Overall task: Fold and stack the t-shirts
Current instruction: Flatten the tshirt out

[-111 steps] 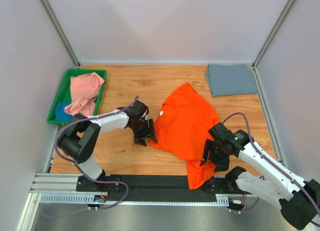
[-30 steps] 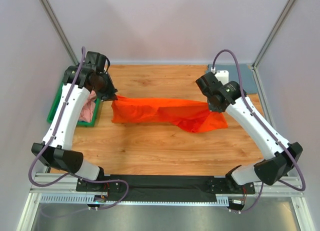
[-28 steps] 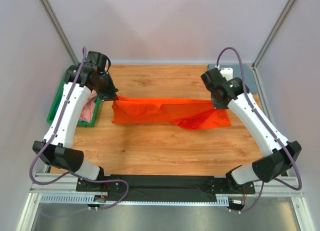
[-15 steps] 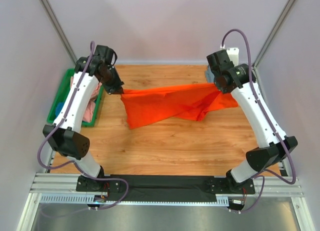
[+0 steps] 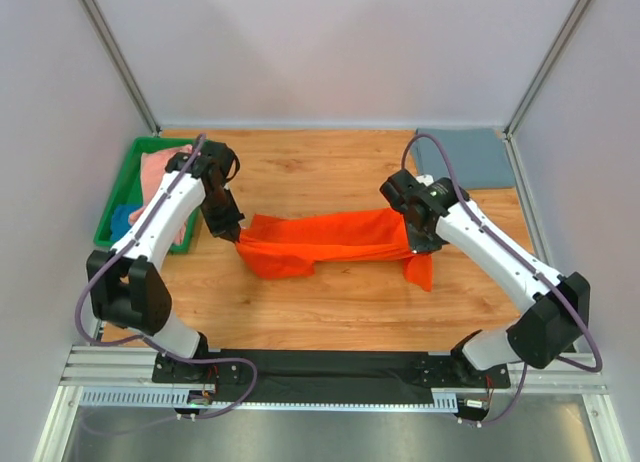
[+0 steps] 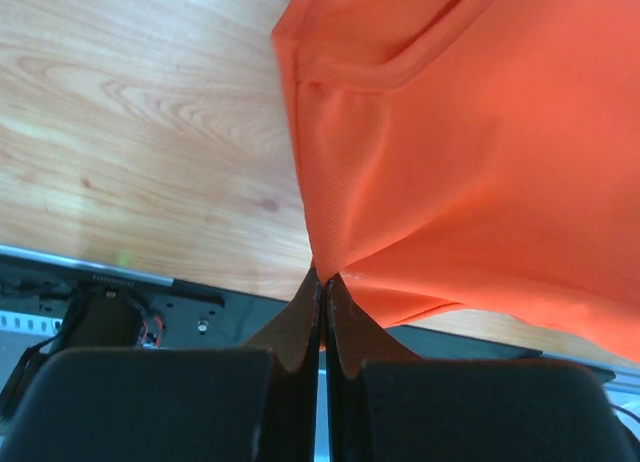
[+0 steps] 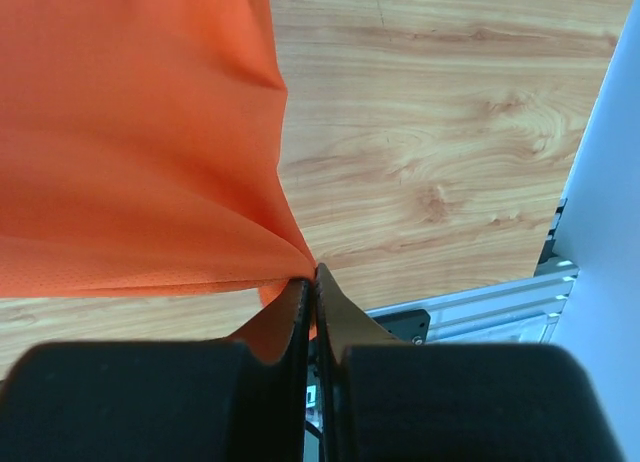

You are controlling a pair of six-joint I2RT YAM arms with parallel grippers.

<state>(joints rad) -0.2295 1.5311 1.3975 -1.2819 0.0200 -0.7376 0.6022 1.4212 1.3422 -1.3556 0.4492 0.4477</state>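
The bright orange t-shirt (image 5: 325, 242) hangs stretched between both arms over the middle of the wooden table. My left gripper (image 5: 232, 232) is shut on its left end, and the cloth fans out from the pinched jaws (image 6: 450, 162). At the right end my right gripper (image 5: 415, 244) is shut on the cloth too, with orange fabric (image 7: 130, 152) spreading from its tips and a flap drooping below. A slate grey-blue t-shirt (image 5: 462, 158) lies folded at the back right corner. A salmon pink t-shirt (image 5: 162, 170) and a blue one (image 5: 120, 222) lie crumpled in the tray.
A green plastic tray (image 5: 122, 190) stands at the left edge of the table. Grey walls close the table in on three sides. A black and metal rail (image 5: 300, 367) with the arm bases runs along the near edge.
Both arms have come down and toward the near side with the orange shirt, from a high spread near the back. The shirt now hangs lower and narrower between them.
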